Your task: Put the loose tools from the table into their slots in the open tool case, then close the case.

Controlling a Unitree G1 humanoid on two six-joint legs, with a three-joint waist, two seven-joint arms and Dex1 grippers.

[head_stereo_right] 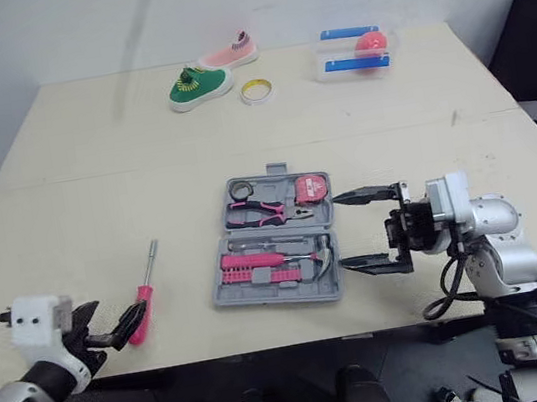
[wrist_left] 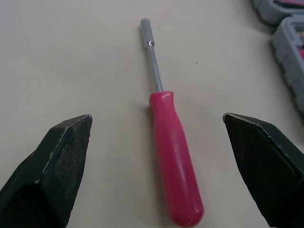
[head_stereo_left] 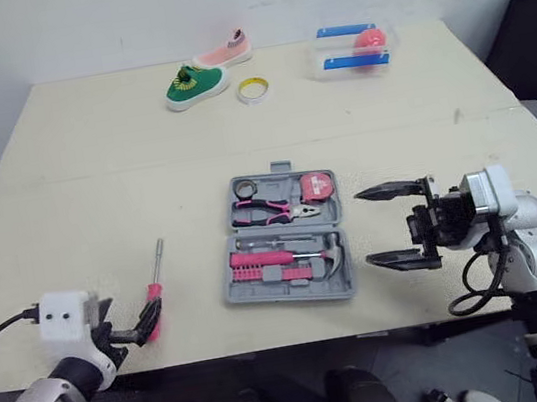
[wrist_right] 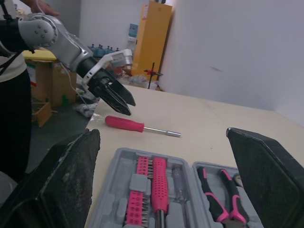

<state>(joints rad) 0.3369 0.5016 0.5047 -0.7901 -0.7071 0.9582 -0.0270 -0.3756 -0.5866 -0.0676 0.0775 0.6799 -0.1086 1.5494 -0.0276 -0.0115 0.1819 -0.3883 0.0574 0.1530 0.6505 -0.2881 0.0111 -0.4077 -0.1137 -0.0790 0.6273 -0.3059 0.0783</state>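
Screwdriver loose on worktop, case open, both grippers empty.
Pink-handled screwdriver (wrist_left: 173, 156) lies flat on the worktop (head_stereo_left: 95, 186), left of the open grey tool case (head_stereo_left: 289, 251) and apart from it, shaft pointing away from the robot. Left gripper (wrist_left: 157, 116): fingers spread wide, one each side of the handle, not touching it. Right gripper (head_stereo_left: 363, 227): fingers spread wide, holding nothing, just beside the case's right edge. Case holds pliers (head_stereo_left: 275, 210), a tape measure (head_stereo_left: 318, 185) and a hammer (head_stereo_left: 331, 247). Two small shoes (head_stereo_left: 195, 83) and a tape roll (head_stereo_left: 253, 89) sit at the far edge.
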